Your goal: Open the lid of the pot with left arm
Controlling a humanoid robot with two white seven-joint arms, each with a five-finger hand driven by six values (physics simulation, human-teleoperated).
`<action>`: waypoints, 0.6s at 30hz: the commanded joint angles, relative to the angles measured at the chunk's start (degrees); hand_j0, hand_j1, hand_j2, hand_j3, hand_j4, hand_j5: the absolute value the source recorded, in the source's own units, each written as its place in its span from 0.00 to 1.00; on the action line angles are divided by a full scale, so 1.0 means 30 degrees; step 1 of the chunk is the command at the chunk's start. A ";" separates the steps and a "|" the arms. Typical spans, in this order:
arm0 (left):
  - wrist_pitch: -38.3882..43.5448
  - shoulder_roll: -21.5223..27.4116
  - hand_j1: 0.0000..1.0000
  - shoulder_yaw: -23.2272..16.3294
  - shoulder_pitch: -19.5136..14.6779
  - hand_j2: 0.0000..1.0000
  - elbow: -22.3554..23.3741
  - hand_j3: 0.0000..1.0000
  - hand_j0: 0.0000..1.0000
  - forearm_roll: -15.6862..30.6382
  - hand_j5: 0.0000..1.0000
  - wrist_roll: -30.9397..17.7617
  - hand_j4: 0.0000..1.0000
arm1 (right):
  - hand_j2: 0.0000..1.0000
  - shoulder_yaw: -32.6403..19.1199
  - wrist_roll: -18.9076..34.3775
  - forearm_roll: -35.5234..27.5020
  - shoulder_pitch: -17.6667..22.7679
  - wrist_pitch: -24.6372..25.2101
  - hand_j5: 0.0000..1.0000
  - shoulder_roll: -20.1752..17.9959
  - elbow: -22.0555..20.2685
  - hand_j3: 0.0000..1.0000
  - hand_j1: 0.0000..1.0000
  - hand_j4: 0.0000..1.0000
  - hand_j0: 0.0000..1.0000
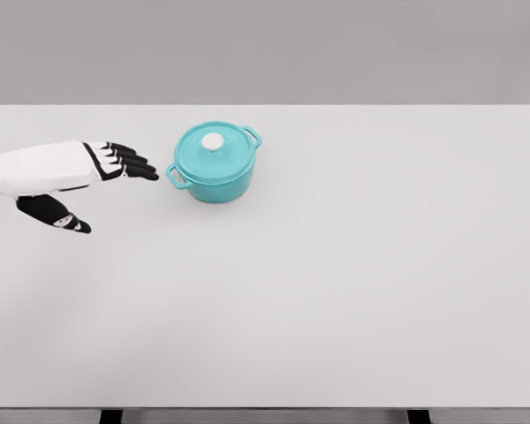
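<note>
The left hand (88, 172) reaches in above the white surface (336, 291), its black fingers (132, 163) spread and holding nothing. Just beyond the fingertips, not touching, sits the teal pot (214, 164), its lid (214, 147) on and topped by a white knob (213, 141).

Wide white table (353, 300) seen from above, spanning nearly full width; surface matte, evenly lit, only soft shadows cast. Far edge set against plain grey wall (336, 49), unmarked, slightly lighter toward top. Near edge bordered by thin grey strip of floor (265, 416); two dark table supports (111, 416) glimpsed there, left and right
</note>
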 commanded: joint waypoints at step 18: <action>0.0054 -0.7184 1.00 -0.8107 -0.9725 1.00 0.7536 1.00 1.00 -0.0925 1.00 0.0009 1.00 | 1.00 -0.0088 -0.0082 -0.0082 0.0234 0.0019 1.00 -0.0002 0.0178 1.00 1.00 1.00 1.00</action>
